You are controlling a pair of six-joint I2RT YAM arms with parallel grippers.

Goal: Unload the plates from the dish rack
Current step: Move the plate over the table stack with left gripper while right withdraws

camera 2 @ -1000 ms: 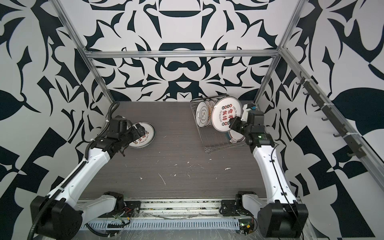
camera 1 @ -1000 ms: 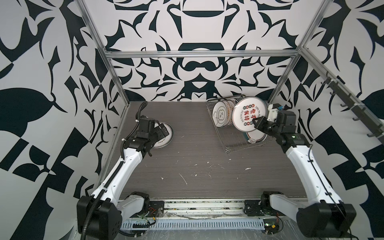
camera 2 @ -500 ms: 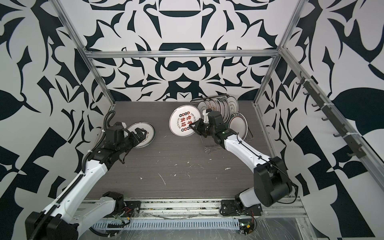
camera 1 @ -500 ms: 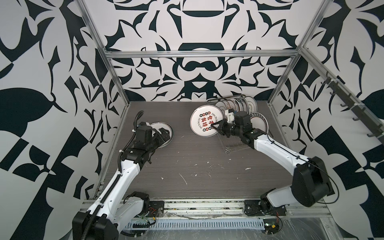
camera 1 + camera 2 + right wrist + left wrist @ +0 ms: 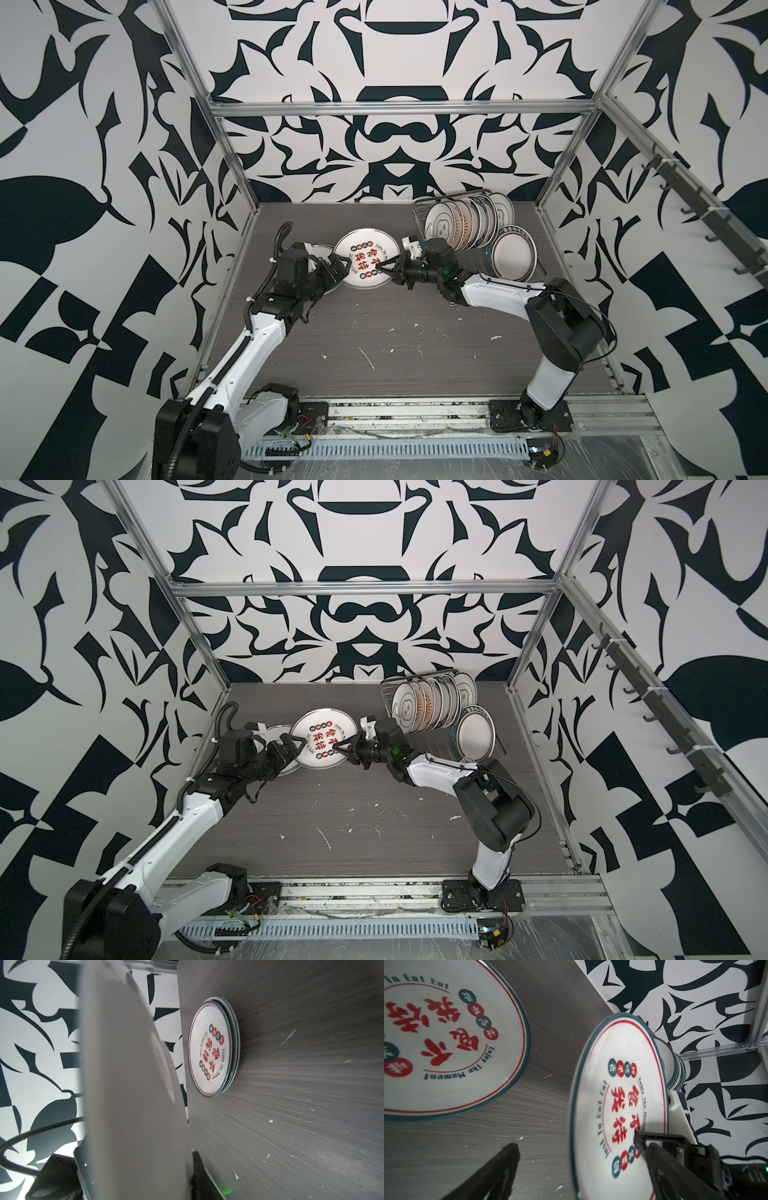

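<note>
A white plate (image 5: 361,259) (image 5: 322,737) with red lettering and a teal rim hangs tilted over the table's left middle. My right gripper (image 5: 384,271) (image 5: 345,751) (image 5: 158,1169) is shut on its right rim; the plate's pale back (image 5: 128,1084) fills the right wrist view. My left gripper (image 5: 338,266) (image 5: 291,746) (image 5: 580,1155) is open, its fingers either side of the plate's (image 5: 618,1095) left rim. A low stack of like plates (image 5: 321,248) (image 5: 446,1043) (image 5: 212,1049) lies flat beneath. The wire dish rack (image 5: 419,207) (image 5: 385,687) at the back right holds several upright plates (image 5: 461,224) (image 5: 432,706).
A larger teal-rimmed plate (image 5: 511,259) (image 5: 473,735) leans in the rack's near end. The dark wood table (image 5: 395,324) is strewn with small white scraps (image 5: 368,359). Patterned walls and aluminium posts (image 5: 232,166) close in the sides and back.
My right arm has carried the lettered plate from the rack leftwards across the table to the stack. My left gripper has stayed above the stack, and its open jaws now stand around that plate's rim.
</note>
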